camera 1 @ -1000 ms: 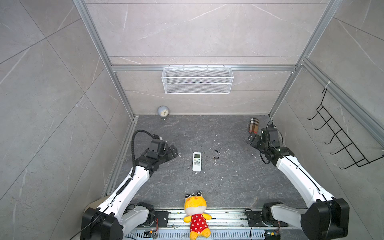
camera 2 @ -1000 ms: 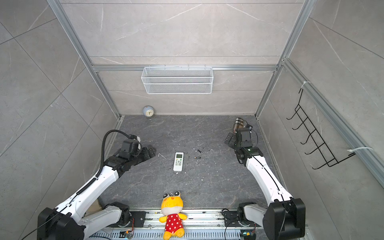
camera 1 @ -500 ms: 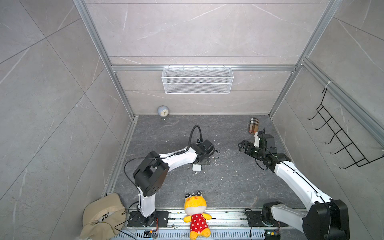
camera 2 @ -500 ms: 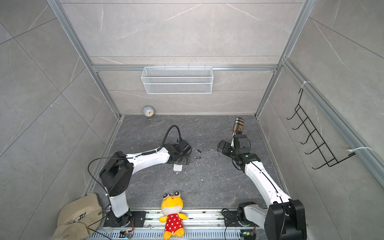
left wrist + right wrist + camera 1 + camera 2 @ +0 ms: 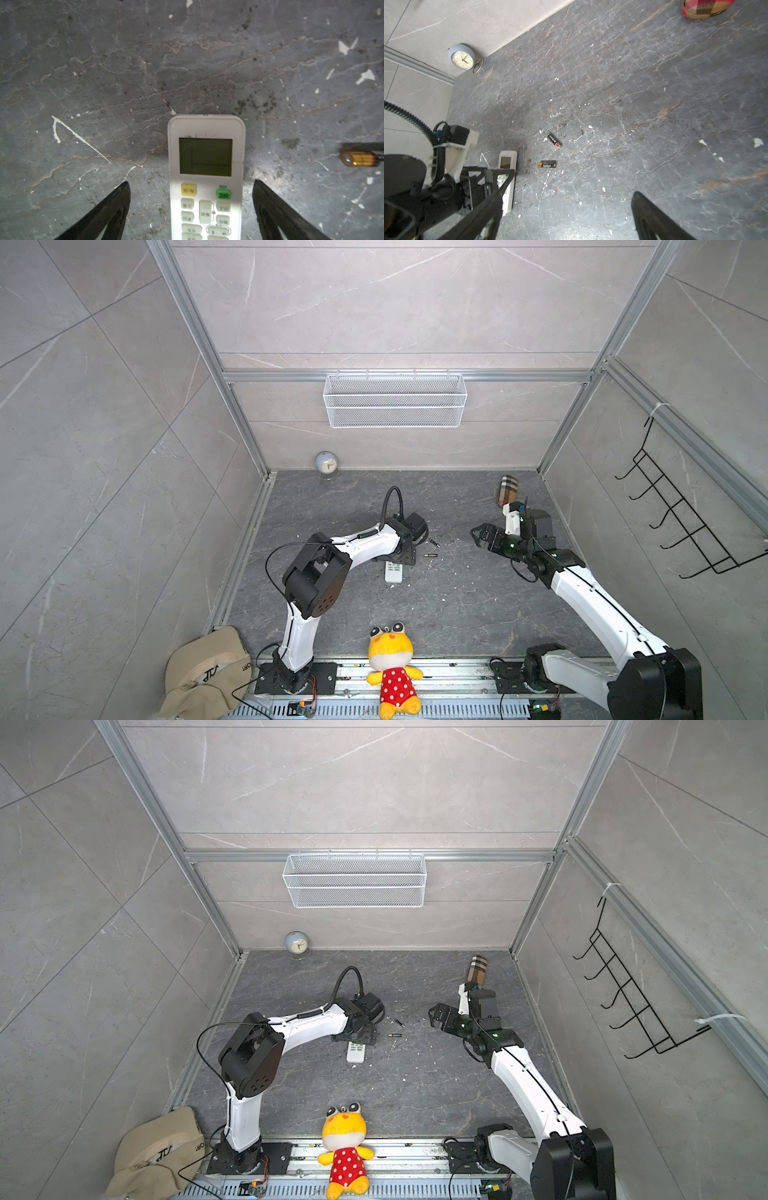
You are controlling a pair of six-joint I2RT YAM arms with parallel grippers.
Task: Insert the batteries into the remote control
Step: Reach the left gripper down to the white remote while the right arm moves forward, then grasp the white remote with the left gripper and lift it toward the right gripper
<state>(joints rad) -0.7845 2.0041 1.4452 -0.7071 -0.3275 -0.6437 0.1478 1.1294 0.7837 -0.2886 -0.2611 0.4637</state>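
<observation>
Found the left gripper (image 5: 190, 184) swung in from the left side since a second ago, now over the remote control (image 5: 205, 158), jaws spread wide either side of it, clear of its edges, gripping nothing. Saw the right gripper (image 5: 478, 536) advanced toward the centre, jaws wide, empty. Noted the remote control face-up on the floor (image 5: 457, 614), both batteries (image 5: 547, 165) loose just beside it.

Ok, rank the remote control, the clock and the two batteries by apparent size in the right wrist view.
1. remote control, though partly hidden
2. clock, farther from the camera
3. batteries, which look alike, so no ranking between them
</observation>
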